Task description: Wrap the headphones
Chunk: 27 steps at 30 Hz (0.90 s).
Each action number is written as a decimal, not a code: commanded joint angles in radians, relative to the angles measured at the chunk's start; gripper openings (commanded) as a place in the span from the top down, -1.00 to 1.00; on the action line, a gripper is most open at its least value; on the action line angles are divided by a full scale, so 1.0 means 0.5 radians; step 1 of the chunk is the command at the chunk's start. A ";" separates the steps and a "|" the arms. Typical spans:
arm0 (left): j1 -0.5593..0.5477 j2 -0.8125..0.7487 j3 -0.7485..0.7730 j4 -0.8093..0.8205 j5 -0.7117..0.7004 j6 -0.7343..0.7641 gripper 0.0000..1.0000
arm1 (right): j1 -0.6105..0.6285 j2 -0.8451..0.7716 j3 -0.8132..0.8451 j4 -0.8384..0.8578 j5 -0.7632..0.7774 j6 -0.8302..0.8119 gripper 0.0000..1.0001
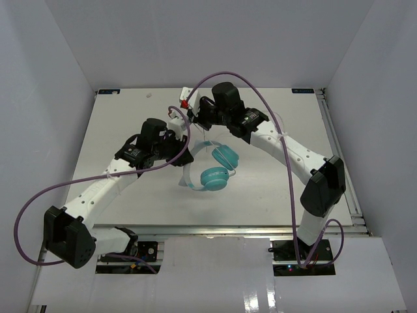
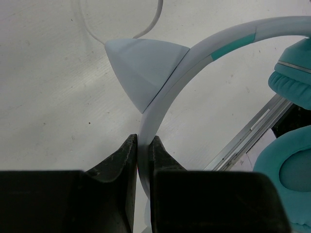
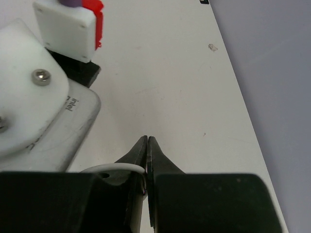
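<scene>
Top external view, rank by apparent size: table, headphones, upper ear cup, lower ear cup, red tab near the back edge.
1. table
2. headphones
3. upper ear cup and lower ear cup: look alike, unranked
4. red tab

The headphones hang above the middle of the table, ear cups to the right. The left pincer, at their left, clamps the headband; the right pincer, behind them, pinches the cord.
</scene>
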State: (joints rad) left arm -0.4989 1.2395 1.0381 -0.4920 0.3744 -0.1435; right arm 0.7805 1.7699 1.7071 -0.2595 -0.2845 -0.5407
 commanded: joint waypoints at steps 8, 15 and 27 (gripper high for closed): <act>-0.054 -0.439 -0.222 0.536 -0.142 -0.051 1.00 | 0.050 0.171 0.244 0.045 0.212 0.302 0.85; -0.058 -0.494 -0.219 0.640 -0.024 -0.070 1.00 | 0.002 0.152 0.201 0.051 0.139 0.242 0.85; -0.058 -0.727 -0.245 0.582 -0.138 -0.137 1.00 | -0.300 0.044 0.091 0.158 0.052 0.437 0.85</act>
State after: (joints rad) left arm -0.5069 0.9667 0.9012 -0.2619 0.2361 -0.1832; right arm 0.6730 1.8506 1.7751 -0.2658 -0.2469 -0.3704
